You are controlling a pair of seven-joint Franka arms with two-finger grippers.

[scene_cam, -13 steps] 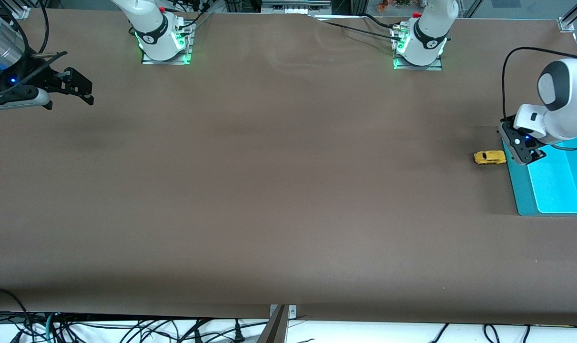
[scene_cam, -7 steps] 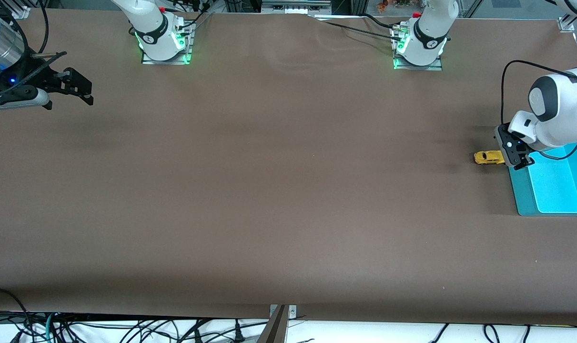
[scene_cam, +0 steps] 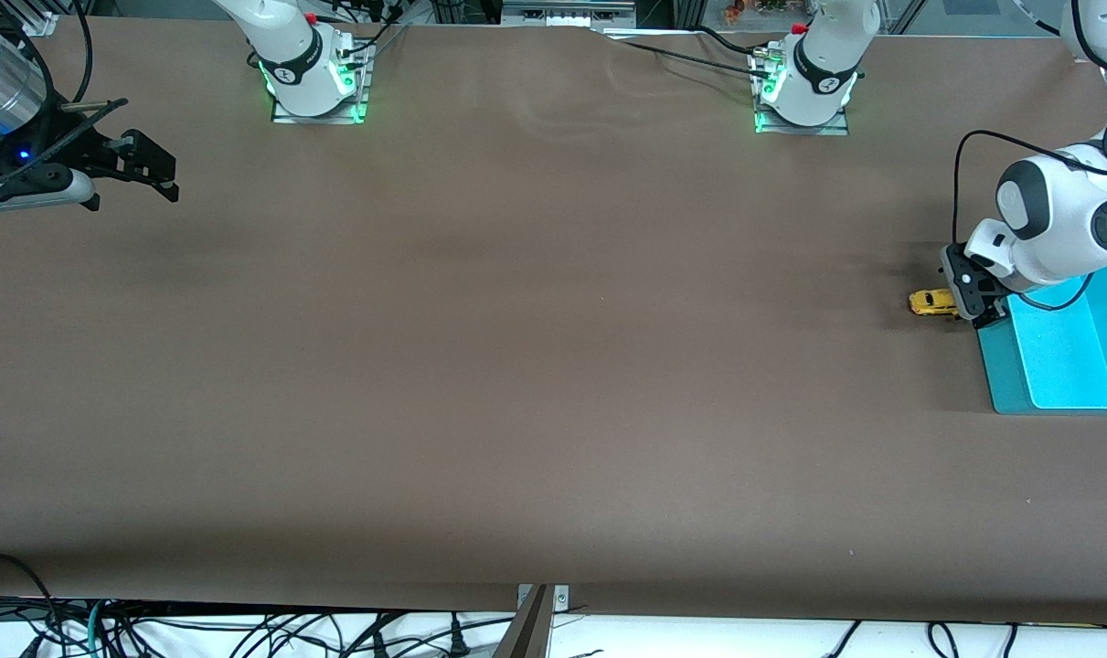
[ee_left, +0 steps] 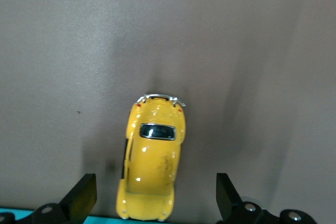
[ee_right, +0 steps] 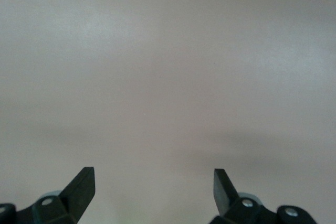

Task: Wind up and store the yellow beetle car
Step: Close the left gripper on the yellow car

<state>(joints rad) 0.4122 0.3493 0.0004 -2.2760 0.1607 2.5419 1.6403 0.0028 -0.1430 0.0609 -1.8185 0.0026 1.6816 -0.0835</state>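
Note:
The yellow beetle car [scene_cam: 930, 302] lies on the brown table at the left arm's end, right beside the teal bin [scene_cam: 999, 370]. My left gripper [scene_cam: 972, 298] hangs open just over the end of the car that is next to the bin. In the left wrist view the yellow beetle car [ee_left: 152, 161] sits between the two spread black fingers of the left gripper [ee_left: 155, 188], which touch nothing. My right gripper [scene_cam: 157, 168] waits open over the right arm's end of the table. In the right wrist view the right gripper [ee_right: 152, 178] has only bare table under it.
The teal bin's light blue floor [scene_cam: 1069, 352] shows beneath the left arm's white wrist [scene_cam: 1051, 219]. Both arm bases [scene_cam: 314, 78] [scene_cam: 804, 87] stand along the table's edge farthest from the front camera. Cables lie off the table's nearest edge.
The left gripper has moved off the bin's edge toward the car and now covers the car's end. The car and the right arm have not moved.

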